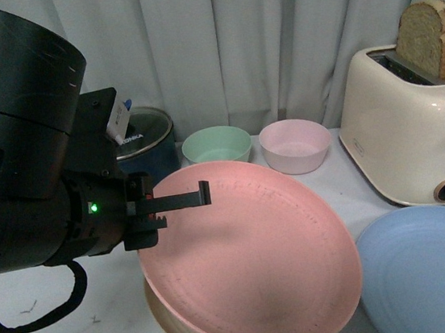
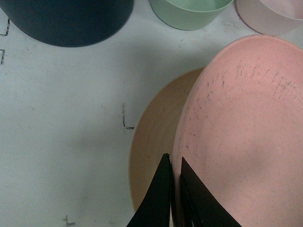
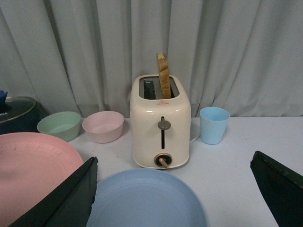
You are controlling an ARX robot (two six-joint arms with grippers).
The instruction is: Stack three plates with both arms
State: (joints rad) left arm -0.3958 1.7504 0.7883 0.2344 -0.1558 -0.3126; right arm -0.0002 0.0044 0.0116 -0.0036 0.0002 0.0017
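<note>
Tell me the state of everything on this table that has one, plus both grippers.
pink plate: tilted, rim gripped.
beige plate: flat, under pink plate.
blue plate: flat, unstacked.
left gripper: shut on pink plate.
right gripper: open.
toaster: bread slice sticking up.
pot: lidded.
green bowl: empty.
pink bowl: empty.

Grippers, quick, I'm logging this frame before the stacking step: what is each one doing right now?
Left gripper: closed on the rim of the pink plate.
Right gripper: open, holding nothing.
</note>
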